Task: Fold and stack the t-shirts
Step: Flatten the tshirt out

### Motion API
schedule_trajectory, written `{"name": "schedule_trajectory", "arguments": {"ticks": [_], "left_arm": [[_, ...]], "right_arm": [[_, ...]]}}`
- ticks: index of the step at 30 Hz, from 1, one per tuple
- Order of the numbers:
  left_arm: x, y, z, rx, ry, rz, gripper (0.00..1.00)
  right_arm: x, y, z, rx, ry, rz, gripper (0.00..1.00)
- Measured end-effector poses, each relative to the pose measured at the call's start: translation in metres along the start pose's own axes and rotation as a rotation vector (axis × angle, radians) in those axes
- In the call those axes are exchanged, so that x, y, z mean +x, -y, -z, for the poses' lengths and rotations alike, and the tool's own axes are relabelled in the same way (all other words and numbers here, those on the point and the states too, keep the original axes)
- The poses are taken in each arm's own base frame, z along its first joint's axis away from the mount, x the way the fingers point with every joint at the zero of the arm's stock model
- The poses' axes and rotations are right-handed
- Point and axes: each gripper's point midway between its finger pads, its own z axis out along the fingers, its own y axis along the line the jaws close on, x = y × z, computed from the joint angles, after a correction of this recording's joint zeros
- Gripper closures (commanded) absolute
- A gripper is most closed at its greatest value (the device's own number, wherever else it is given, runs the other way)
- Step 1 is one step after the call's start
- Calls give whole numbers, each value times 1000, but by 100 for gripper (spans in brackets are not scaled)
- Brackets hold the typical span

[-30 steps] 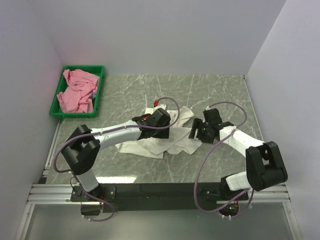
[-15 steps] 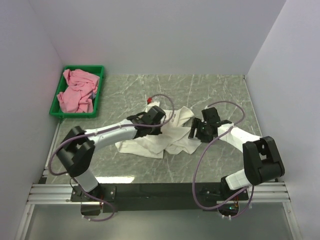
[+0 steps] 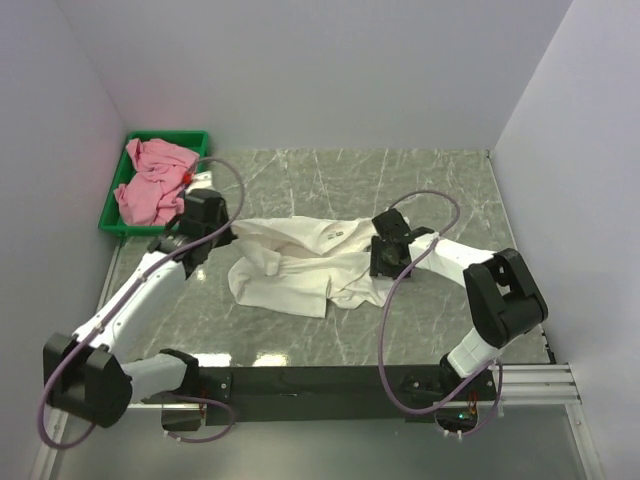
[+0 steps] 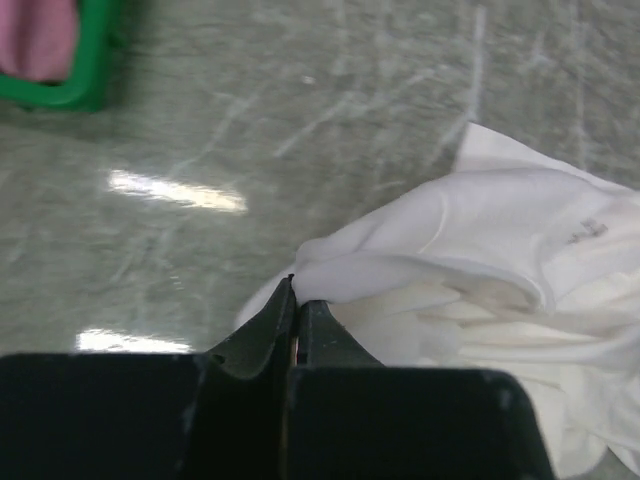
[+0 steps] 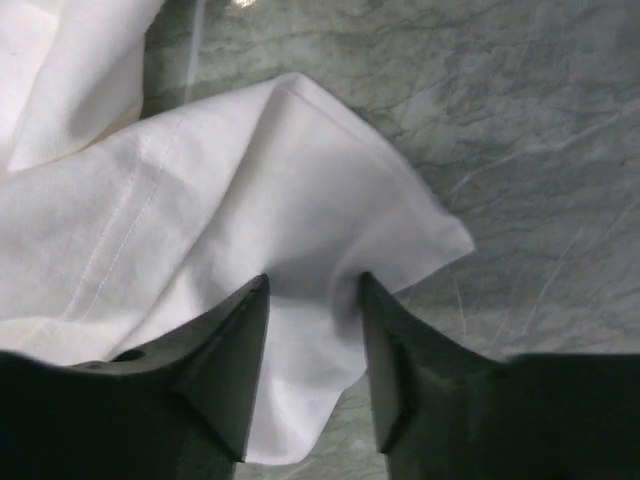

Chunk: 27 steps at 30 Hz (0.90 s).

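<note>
leftward the left arm (image 3: 140,288) extends, jaws pinching the white shirt (image 3: 300,268); right jaws spread astride its hem.

- Grey-green marbled counter (image 3: 430,190), glossy, with pale veins and bright patches of glare toward the near edge.
- Crumpled white shirt (image 3: 300,275) across the middle of the counter, long from left to right, bunched in soft folds, with a hemmed corner flat on the stone at the right end.
- Green tray (image 3: 168,135) in the far left corner, apart from the shirt.
</note>
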Motion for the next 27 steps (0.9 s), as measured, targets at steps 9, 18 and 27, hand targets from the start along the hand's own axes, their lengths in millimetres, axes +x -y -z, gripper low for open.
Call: {"name": "schedule_trajectory", "arguments": {"ticks": [9, 18, 27], "left_arm": [[-11, -68, 7, -94, 18, 93, 99], [-26, -81, 6, -92, 18, 167, 99], [22, -80, -10, -32, -82, 198, 99]], "right_arm": [[-4, 19, 1, 84, -13, -3, 100], [-109, 121, 48, 179, 179, -345, 100], [-172, 175, 88, 186, 365, -567, 32]]}}
